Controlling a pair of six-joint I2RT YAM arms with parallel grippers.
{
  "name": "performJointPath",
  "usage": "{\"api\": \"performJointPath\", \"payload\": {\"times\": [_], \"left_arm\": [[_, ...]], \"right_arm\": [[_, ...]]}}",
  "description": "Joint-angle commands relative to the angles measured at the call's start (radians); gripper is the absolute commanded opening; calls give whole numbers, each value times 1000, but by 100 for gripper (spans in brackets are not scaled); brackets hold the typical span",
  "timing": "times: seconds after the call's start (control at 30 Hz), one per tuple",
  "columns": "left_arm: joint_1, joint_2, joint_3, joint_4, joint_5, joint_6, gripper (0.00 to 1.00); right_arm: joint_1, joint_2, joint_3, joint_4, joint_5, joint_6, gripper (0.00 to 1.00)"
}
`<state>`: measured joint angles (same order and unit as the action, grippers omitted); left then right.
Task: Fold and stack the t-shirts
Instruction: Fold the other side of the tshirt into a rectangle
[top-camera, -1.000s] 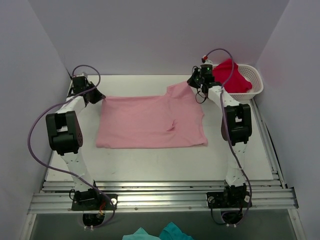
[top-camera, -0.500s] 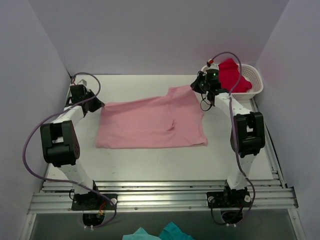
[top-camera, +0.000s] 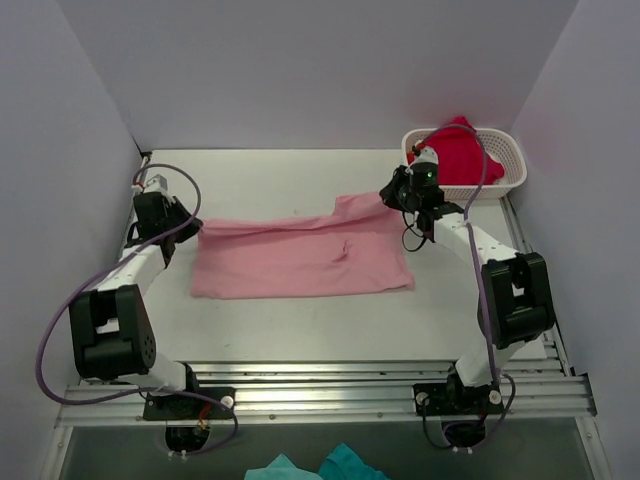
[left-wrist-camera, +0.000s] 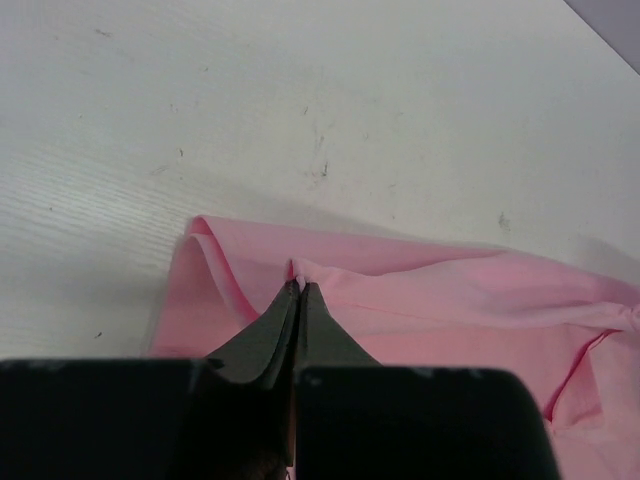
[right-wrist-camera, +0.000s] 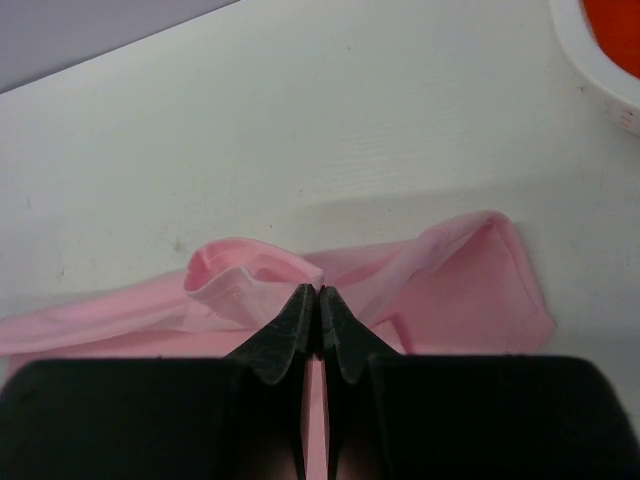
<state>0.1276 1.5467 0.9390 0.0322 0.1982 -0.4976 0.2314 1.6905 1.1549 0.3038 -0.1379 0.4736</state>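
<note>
The light pink t-shirt (top-camera: 300, 260) lies spread across the middle of the table (top-camera: 300, 180). Its 6 o'clock edge lies flat and its 12 o'clock edge is drawn taut between the two arms. Whether it is one layer or already doubled over cannot be told from above.

The left gripper (top-camera: 192, 228) sits at the shirt's 9 o'clock end. In the left wrist view its fingers (left-wrist-camera: 275, 330) are pressed together on a small ridge of pink cloth, with a folded lip of fabric toward 10 o'clock of the tips. How much cloth lies between them is hidden by the fingers themselves.

The right gripper (top-camera: 393, 196) is at the shirt's 1 o'clock corner. In the right wrist view its fingers (right-wrist-camera: 290, 335) pinch pink cloth just below a rolled bunch of it. Fabric trails off toward 9 o'clock and a flap lies toward 3 o'clock. The black gripper body blocks the lower third of both wrist views, so the shirt beneath is unseen there.

The crimson t-shirt (top-camera: 462, 152) is heaped in the white basket (top-camera: 512, 182) at the table's 1 o'clock corner. Its lower part is hidden by the basket wall and the right arm's cable (top-camera: 480, 150) crosses it. The right wrist view shows only a cut-off sliver of rim and red.

A teal cloth (top-camera: 320, 468) at 6 o'clock is cropped by the frame edge.
</note>
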Motion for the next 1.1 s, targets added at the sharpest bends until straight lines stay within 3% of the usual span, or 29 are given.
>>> {"api": "performJointPath", "payload": {"times": [0.0, 0.17, 0.63, 0.67, 0.7, 0.77, 0.8, 0.83, 0.87, 0.9, 1.07], "left_arm": [[6, -104, -68, 115, -65, 33, 2], [1, -192, -166, 129, -146, 53, 2], [-26, -333, -361, 192, -144, 73, 2], [-29, -342, -361, 174, -148, 82, 2], [-31, -347, -361, 166, -152, 88, 8], [-32, -359, -353, 131, -189, 90, 24], [-42, -382, -355, 124, -227, 90, 34], [-52, -399, -355, 114, -261, 85, 64], [-65, -419, -355, 92, -340, 83, 69], [-78, -463, -358, 89, -377, 85, 93], [-174, -602, -387, 126, -537, 70, 94]], "right_arm": [[20, -98, -73, 50, 38, 7, 0], [37, -169, -178, 63, 67, 19, 0], [141, -377, -497, 52, 259, 155, 0], [154, -394, -538, 49, 283, 177, 9], [184, -402, -558, 40, 328, 195, 62], [216, -414, -592, 21, 382, 242, 100], [233, -428, -622, 2, 412, 259, 100], [258, -434, -638, -9, 461, 276, 100], [266, -462, -652, -18, 484, 318, 100], [275, -477, -679, -25, 503, 335, 100], [315, -564, -686, -43, 581, 358, 100]]}}
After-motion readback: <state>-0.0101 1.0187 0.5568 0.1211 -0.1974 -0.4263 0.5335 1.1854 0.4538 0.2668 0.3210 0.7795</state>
